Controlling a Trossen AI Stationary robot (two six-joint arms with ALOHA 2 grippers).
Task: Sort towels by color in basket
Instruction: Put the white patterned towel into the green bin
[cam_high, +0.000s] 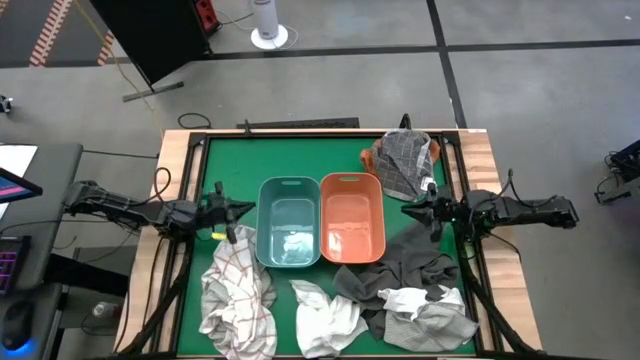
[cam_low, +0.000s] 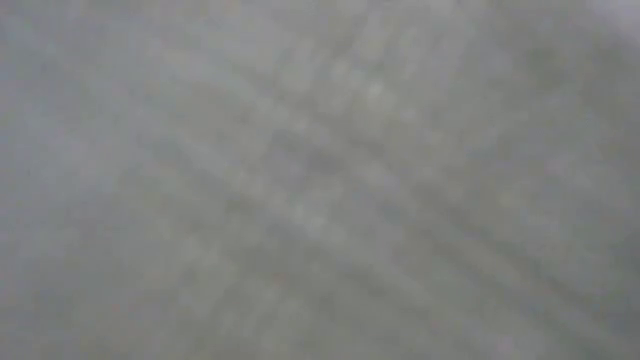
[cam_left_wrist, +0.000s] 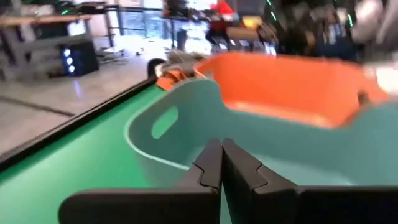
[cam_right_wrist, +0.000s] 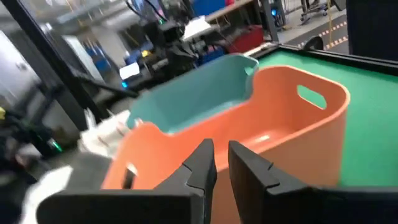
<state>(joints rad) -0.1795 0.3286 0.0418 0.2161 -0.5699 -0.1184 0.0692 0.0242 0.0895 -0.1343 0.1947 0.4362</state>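
Note:
Two baskets stand side by side mid-table: a teal one (cam_high: 290, 222) and an orange one (cam_high: 352, 217). A white towel with dark checks (cam_high: 238, 295), a white towel (cam_high: 325, 312), a dark grey towel (cam_high: 400, 272) and a light grey one (cam_high: 432, 312) lie crumpled along the near edge. A grey patterned towel (cam_high: 403, 162) lies over a rust-orange one (cam_high: 433, 150) near the far right corner. My left gripper (cam_high: 240, 208) (cam_left_wrist: 221, 167) hovers shut just left of the teal basket. My right gripper (cam_high: 408, 208) (cam_right_wrist: 222, 163) hovers right of the orange basket, shut to a narrow slit.
Blurred pale checked cloth fills the low view (cam_low: 320, 180), so it shows nothing of the table. Green tabletop lies bare on the far left (cam_high: 225, 160). A wooden frame (cam_high: 178, 150) borders the table. Room clutter stands beyond it.

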